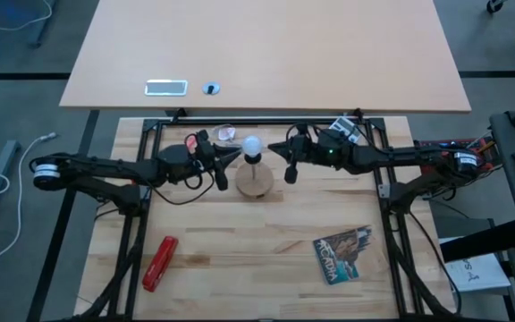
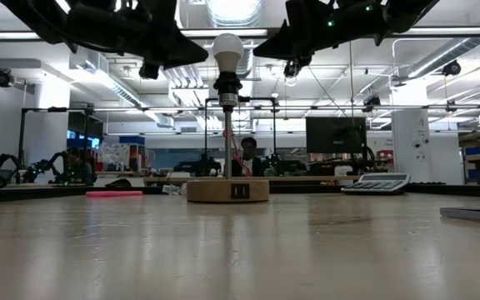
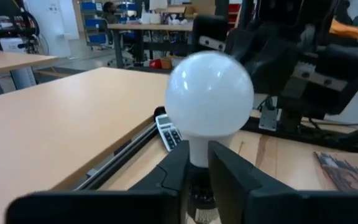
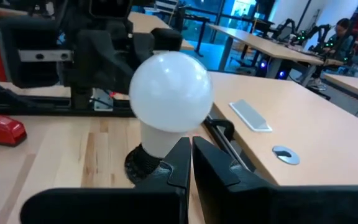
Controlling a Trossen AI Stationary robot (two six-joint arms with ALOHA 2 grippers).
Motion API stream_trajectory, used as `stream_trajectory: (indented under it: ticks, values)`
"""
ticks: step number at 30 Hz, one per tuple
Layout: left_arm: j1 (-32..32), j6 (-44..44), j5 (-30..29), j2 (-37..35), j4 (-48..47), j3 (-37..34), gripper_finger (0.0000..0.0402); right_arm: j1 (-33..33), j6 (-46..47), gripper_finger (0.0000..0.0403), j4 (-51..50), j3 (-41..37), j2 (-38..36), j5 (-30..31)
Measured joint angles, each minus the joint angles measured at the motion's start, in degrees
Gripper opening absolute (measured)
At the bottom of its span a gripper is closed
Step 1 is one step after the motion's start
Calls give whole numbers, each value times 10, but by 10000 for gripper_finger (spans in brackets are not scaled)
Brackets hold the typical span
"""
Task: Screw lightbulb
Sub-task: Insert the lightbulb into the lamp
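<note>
White lightbulb (image 1: 252, 145) between both claws.

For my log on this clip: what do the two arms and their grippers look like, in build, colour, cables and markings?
Both arms are black and jointed, with silvery-white rings near their outer ends. The left gripper and right gripper each end in dark, flat, angular jaws. Black cables loop beside the left arm; red and orange wiring shows at the right arm's base, and a small green light glows near its wrist. No readable markings show.

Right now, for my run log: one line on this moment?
white round lightbulb: seated in black socket | left gripper: beside | right gripper: beside
</note>
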Motion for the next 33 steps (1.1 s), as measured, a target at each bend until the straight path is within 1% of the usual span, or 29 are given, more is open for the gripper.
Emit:
stream_trajectory:
  ticks: [7, 10, 14, 21, 33]
  values:
    - [0, -2, 0, 4, 7, 0, 93, -2, -13, 13, 0, 0, -2, -1]
    - [0, -6, 0, 4, 25, 0, 102, -9, -15, 13, 0, 0, -2, -1]
    - [0, -14, 0, 4, 25, 0, 109, -18, -15, 14, -1, 0, -2, 0]
    - [0, -30, 0, 11, 24, 0, 110, -20, -15, 14, -2, 0, -2, -1]
    - [0, -45, 0, 37, 9, 0, 82, -20, -12, 14, -9, 0, 10, -2]
